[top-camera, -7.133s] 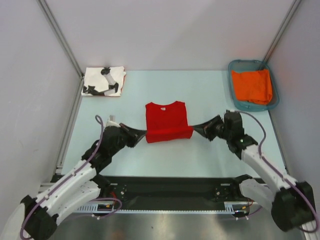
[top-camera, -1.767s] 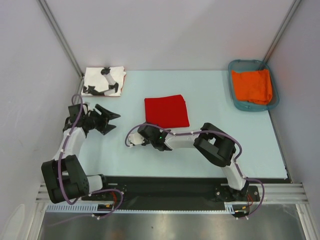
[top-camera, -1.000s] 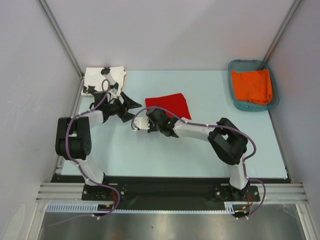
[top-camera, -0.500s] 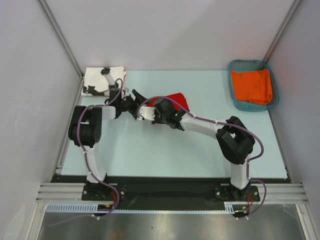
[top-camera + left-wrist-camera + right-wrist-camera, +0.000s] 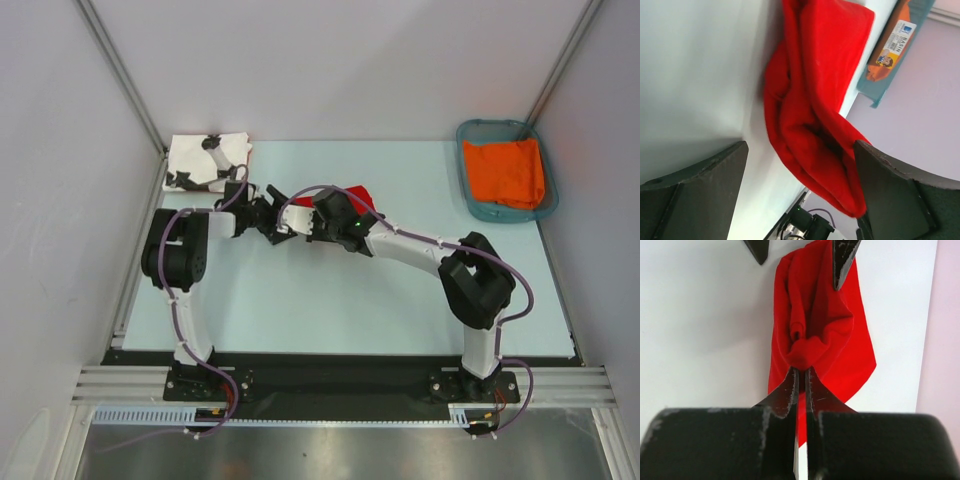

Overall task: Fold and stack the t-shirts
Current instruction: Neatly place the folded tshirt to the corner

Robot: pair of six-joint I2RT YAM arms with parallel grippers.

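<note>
The red t-shirt (image 5: 815, 325) is bunched up, and my right gripper (image 5: 801, 371) is shut on a fold of it. In the top view only bits of the red t-shirt (image 5: 359, 193) show beside the right gripper (image 5: 298, 215). My left gripper (image 5: 272, 212) faces it from the left, wide open. In the left wrist view the red t-shirt (image 5: 810, 100) hangs between the spread fingers of the left gripper (image 5: 800, 150), close to the right finger; I cannot tell whether it touches. The white t-shirt (image 5: 208, 162) with black shapes lies folded at the far left corner.
A teal basket (image 5: 472, 205) holding an orange cloth (image 5: 505, 170) stands at the far right. The right arm's forearm stretches across the middle of the table (image 5: 300, 300). Grey walls close in the table on both sides.
The right gripper has moved down and left with the red t-shirt, bunching the flat fold. The left gripper has moved toward the back of the table until its open fingers straddle the cloth.
</note>
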